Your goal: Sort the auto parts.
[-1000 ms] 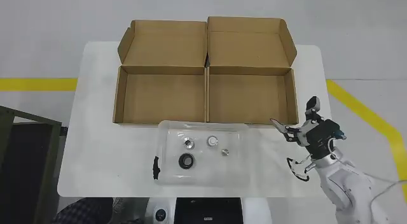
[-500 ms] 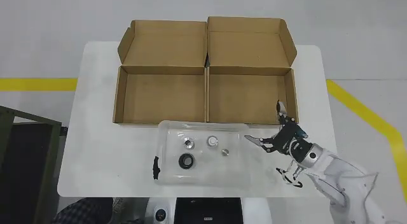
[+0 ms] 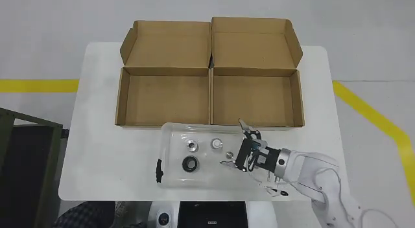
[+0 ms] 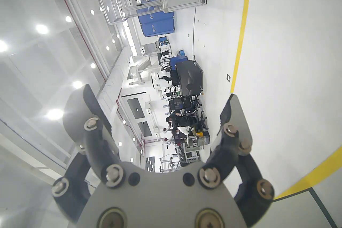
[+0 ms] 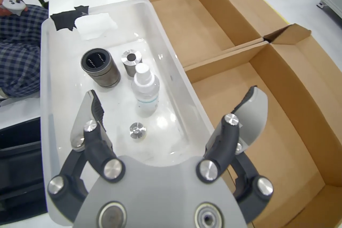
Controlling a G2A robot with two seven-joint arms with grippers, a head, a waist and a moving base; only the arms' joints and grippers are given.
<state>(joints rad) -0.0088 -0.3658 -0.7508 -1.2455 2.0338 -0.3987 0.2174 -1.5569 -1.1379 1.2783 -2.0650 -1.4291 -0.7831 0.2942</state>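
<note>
Right tool [image 5: 173,94] spread wide over the clear tray [image 5: 44,79], nothing gripped.
The fingers are held far apart and empty above one end of the tray. A small metal stud [image 5: 137,131] is seen in the tray just under the tool. A white bottle [image 5: 145,88], a grey metal cylinder [image 5: 131,62] and a black bearing sleeve [image 5: 100,67] stand farther along. Two open cardboard boxes [image 3: 163,98] [image 3: 256,98] are set just beside the tray on the tabletop [image 3: 97,131]. The left tool [image 4: 159,94] is spread and empty, turned toward the room.
</note>
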